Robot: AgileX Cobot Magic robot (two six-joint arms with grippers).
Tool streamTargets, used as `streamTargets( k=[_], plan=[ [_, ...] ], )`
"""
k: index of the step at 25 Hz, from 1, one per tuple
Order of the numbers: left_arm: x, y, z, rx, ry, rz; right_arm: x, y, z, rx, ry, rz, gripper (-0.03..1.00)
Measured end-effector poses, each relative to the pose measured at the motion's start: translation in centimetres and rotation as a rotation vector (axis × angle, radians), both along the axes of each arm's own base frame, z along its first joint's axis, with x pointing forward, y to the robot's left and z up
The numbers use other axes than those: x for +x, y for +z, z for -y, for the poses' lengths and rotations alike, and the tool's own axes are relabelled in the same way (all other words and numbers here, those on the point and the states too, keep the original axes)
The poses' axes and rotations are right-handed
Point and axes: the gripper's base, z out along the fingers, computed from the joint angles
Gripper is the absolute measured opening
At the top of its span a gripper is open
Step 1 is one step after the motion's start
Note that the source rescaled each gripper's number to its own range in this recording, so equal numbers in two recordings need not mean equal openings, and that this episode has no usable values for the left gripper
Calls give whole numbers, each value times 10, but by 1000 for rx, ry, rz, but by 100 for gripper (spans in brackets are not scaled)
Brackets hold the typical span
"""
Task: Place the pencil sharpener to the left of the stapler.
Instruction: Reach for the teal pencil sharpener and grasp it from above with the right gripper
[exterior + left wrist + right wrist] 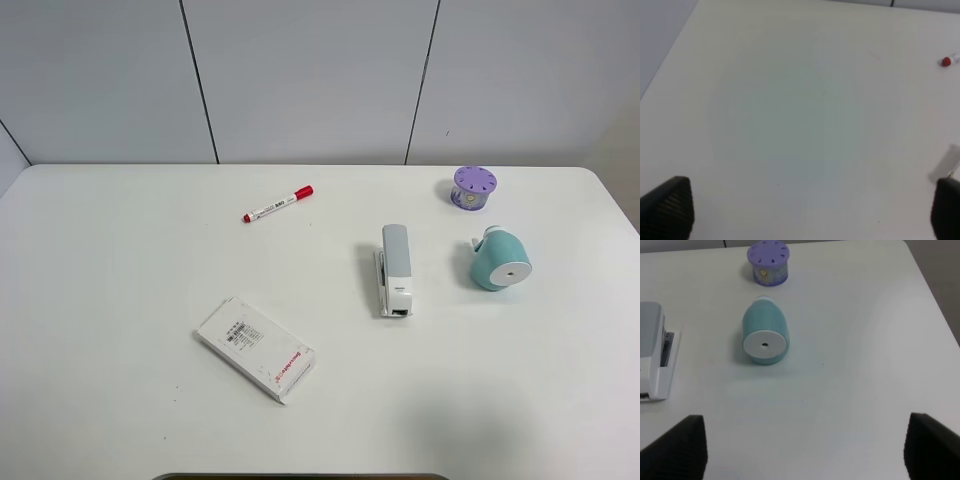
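The teal pencil sharpener (499, 260) lies on its side on the white table (120, 260), its white round face toward the front, to the right of the stapler (395, 269). The grey and white stapler lies lengthwise near the table's middle. In the right wrist view the sharpener (765, 335) sits ahead of my right gripper (806, 422), which is open and empty, with the stapler (652, 355) off to one side. My left gripper (812, 187) is open over bare table. Neither gripper shows in the exterior high view.
A purple cylinder with holes (473, 187) stands just behind the sharpener. A red-capped marker (277, 204) lies at the back centre-left. A flat white packet (255, 349) lies at the front left. The marker's red cap (946, 61) shows in the left wrist view.
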Motion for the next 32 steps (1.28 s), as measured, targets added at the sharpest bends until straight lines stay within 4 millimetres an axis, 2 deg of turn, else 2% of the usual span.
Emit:
streamTargets(
  k=[32],
  plan=[
    [0, 0, 0, 0, 0, 0, 0, 0, 0, 0, 0, 0, 55]
  ],
)
